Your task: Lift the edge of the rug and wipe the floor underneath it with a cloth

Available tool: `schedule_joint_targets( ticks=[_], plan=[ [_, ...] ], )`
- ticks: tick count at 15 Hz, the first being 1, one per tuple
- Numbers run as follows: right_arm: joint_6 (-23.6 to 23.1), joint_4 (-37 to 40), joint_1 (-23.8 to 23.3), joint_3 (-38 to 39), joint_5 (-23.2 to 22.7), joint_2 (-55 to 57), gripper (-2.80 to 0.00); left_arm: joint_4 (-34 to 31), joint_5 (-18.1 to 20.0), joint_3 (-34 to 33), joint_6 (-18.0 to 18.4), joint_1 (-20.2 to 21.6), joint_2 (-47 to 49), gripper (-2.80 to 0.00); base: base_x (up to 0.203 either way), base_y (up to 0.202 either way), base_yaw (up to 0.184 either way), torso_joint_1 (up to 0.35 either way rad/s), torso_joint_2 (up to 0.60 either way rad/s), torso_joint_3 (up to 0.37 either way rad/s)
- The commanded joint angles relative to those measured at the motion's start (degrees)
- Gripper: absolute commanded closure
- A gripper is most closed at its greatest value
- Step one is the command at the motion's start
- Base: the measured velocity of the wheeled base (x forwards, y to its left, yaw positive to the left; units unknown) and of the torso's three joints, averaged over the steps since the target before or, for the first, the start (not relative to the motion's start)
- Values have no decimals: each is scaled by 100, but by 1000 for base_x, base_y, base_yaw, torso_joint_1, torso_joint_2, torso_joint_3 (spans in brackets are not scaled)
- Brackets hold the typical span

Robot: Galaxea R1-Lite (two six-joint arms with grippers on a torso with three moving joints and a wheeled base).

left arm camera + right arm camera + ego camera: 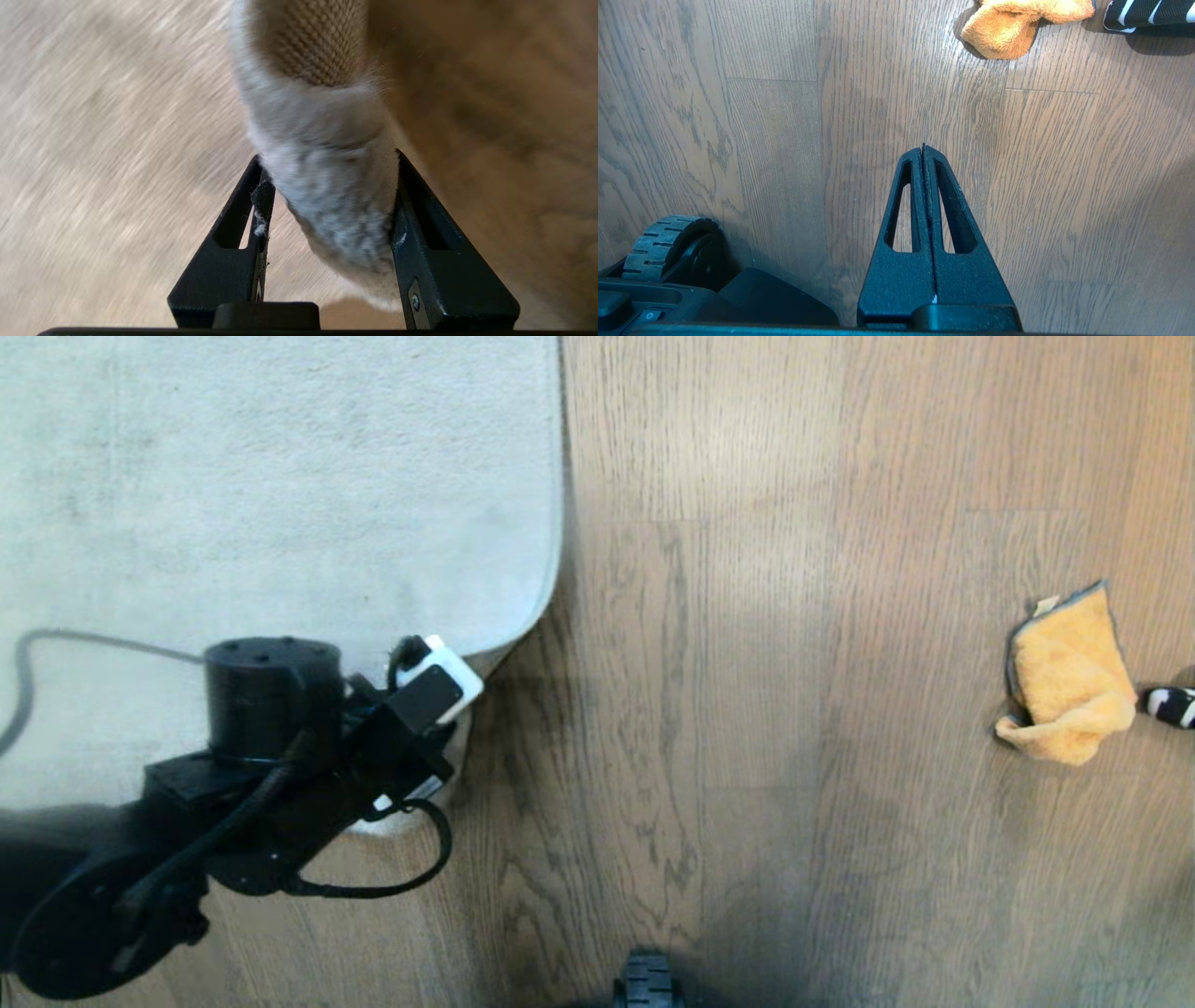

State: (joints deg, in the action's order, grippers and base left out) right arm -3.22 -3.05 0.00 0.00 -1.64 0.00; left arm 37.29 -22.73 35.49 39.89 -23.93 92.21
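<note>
Left gripper [327,182] clamps the rug [331,205] corner, tan backing showing. Right gripper [923,148], fingers pressed together, hangs above the floor [784,140], orange cloth [1017,23] beyond.

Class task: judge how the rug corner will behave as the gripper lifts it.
The rug likely bends softly: its corner curls between the left gripper fingers, showing woven backing. Its large remainder lies flat, so it will probably drag and sag. Its fuzzy pile should resist slipping.
</note>
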Motion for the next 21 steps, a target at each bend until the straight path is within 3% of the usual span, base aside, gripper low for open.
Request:
schedule_joint_targets(
  ticks=[1, 4, 5, 9, 16, 19, 21],
  plan=[
    [-3, -3, 0, 0, -3, 0, 0, -449, 112, -143, -97, 689, -854, 0, 0, 0, 0, 0, 0, 0],
    [-3, -3, 0, 0, -3, 0, 0, -981, 757, -505, -404, 1876, -1544, 0, 0, 0, 0, 0, 0, 0],
    [-3, -3, 0, 0, -3, 0, 0, -918, 931, -836, -633, 2090, -1640, 0, 0, 0, 0, 0, 0, 0],
    [-3, -3, 0, 0, -3, 0, 0, 96, 1231, -1936, -1025, 2668, -1713, 0, 0, 0, 0, 0, 0, 0],
    [-3, -3, 0, 0, -3, 0, 0, 518, 1263, -2954, -1192, 2774, -1698, 0, 0, 0, 0, 0, 0, 0],
    [-3, -3, 0, 0, -3, 0, 0, 595, 1325, -2961, -1220, 2780, -1662, 0, 0, 0, 0, 0, 0, 0],
    [-3, -3, 0, 0, -3, 0, 0, 595, 1569, -2915, -1267, 2764, -1628, 0, 0, 0, 0, 0, 0, 0]
  ],
)
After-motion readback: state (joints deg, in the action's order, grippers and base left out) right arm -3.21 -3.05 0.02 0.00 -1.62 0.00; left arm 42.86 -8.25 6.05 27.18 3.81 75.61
